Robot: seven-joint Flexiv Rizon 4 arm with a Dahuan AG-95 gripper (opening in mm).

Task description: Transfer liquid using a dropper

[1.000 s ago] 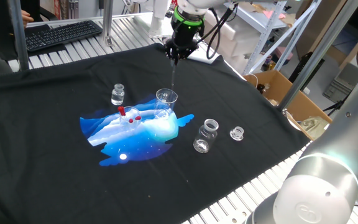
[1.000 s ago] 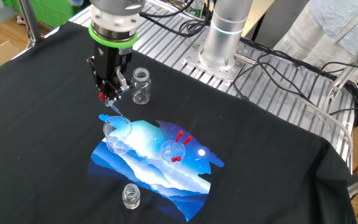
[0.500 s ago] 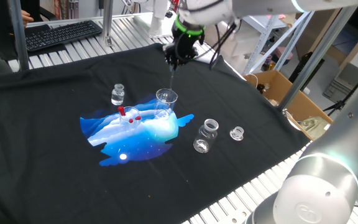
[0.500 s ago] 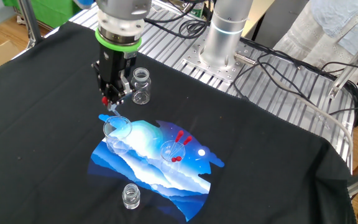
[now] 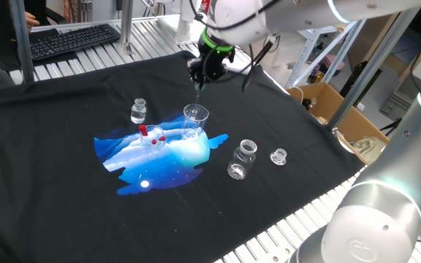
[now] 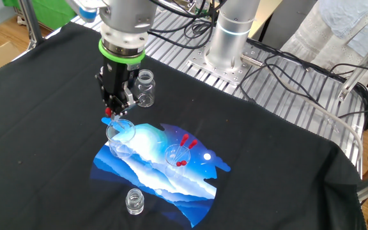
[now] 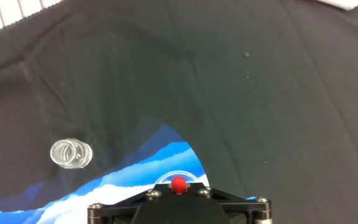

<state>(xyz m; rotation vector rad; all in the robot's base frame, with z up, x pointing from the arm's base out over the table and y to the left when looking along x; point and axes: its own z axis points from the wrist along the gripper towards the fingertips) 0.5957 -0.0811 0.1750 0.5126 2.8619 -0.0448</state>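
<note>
Black cloth (image 5: 64,109) scene: gripper (image 6: 115,112) clamping dropper (image 5: 198,93), hovering tip over beaker (image 5: 195,115), dip or squeeze likely pending.

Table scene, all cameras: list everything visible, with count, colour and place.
black cloth: one, blue-white print at its middle, covers the table
beaker: one, clear, on the print under the claw
small cup: one, clear, red bits inside, on the print
small bottle: one, clear, beside the print
jar: one, clear, on bare cloth
lid: one, clear, next to the jar
keyboard: one, black, beyond the cloth
cardboard box: one, brown, off the table
dropper: one, clear with red bulb, in the claw above the beaker
claw: one, black, shut on the dropper
</note>
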